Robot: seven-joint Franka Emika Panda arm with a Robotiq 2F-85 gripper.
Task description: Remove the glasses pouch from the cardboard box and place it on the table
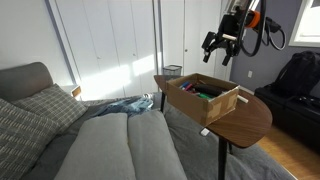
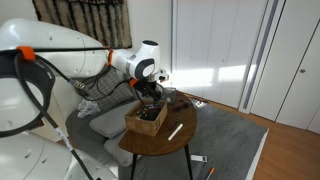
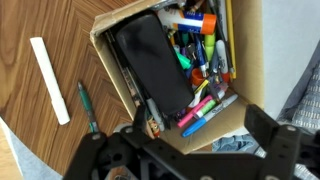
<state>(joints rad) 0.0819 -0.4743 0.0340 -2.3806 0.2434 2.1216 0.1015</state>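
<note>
The cardboard box (image 1: 203, 100) stands on the dark wooden table (image 1: 250, 122); it also shows in the other exterior view (image 2: 146, 118) and in the wrist view (image 3: 232, 112). A black glasses pouch (image 3: 156, 62) lies inside it among several markers and pens. My gripper (image 1: 221, 47) hangs open and empty well above the box in both exterior views (image 2: 150, 92). In the wrist view its two fingers (image 3: 198, 140) straddle the box's near end.
A white stick (image 3: 49, 80) and a green pen (image 3: 87, 108) lie on the table beside the box. A grey sofa (image 1: 90, 140) with cushions stands next to the table. A black basket (image 1: 171, 70) sits behind it.
</note>
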